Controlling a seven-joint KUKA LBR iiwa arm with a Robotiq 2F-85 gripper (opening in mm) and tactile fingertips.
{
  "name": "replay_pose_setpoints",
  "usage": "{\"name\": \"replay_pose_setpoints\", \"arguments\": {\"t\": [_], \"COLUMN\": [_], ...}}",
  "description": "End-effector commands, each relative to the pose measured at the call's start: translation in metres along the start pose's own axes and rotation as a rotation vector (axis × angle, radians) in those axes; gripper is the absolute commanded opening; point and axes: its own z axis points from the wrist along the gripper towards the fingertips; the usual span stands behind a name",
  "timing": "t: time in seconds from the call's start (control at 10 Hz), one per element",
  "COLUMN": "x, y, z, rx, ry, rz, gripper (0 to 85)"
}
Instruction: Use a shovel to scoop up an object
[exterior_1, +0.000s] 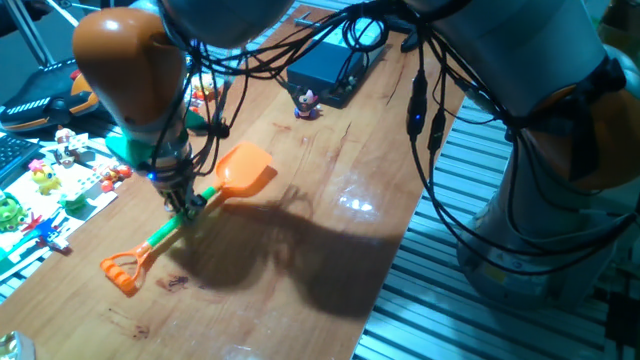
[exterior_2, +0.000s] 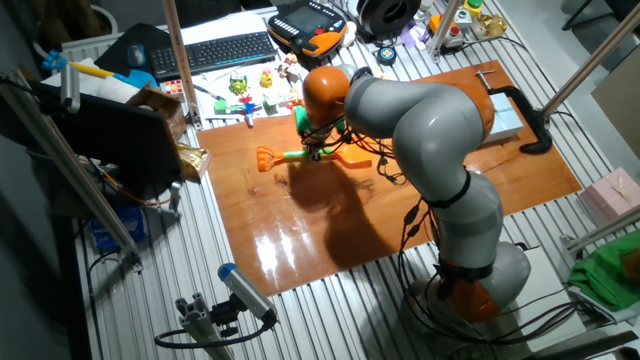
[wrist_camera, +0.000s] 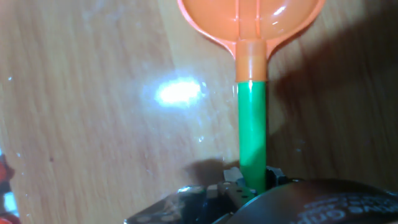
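The shovel (exterior_1: 215, 190) has an orange scoop blade (exterior_1: 245, 170), a thin green shaft and an orange D-loop end (exterior_1: 122, 270). My gripper (exterior_1: 186, 205) is shut on the green shaft about midway, and the blade looks a little higher than the loop end. The hand view shows the shaft (wrist_camera: 252, 124) running up from between the fingers to the blade (wrist_camera: 252, 18) over bare wood. In the other fixed view the shovel's loop end lies left of the gripper (exterior_2: 318, 150). The object, a tiny figurine with a pink-purple head (exterior_1: 307, 103), stands on the table well beyond the blade, apart from it.
A dark flat box (exterior_1: 325, 70) with cables sits just behind the figurine. Small toys in rows lie on a white sheet (exterior_1: 60, 185) at the table's left. A keyboard (exterior_2: 225, 50) and a pendant (exterior_2: 310, 25) lie beyond. Slatted metal frame (exterior_1: 440, 290) borders the table's right edge.
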Motion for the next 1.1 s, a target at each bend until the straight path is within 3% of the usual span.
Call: {"name": "replay_pose_setpoints", "arguments": {"t": [0.0,0.2,0.4,0.7,1.0], "x": [-0.008,-0.019,-0.021,-0.035,-0.052], "y": [0.001,0.0,0.0,-0.002,-0.01], "z": [-0.006,-0.012,-0.014,-0.026,-0.031], "rx": [0.022,0.044,0.042,0.059,0.057], "ry": [0.042,0.068,0.062,0.067,0.121], "rz": [-0.032,-0.081,-0.08,-0.126,-0.169], "gripper": [0.7,0.7,0.7,0.7,0.7]}}
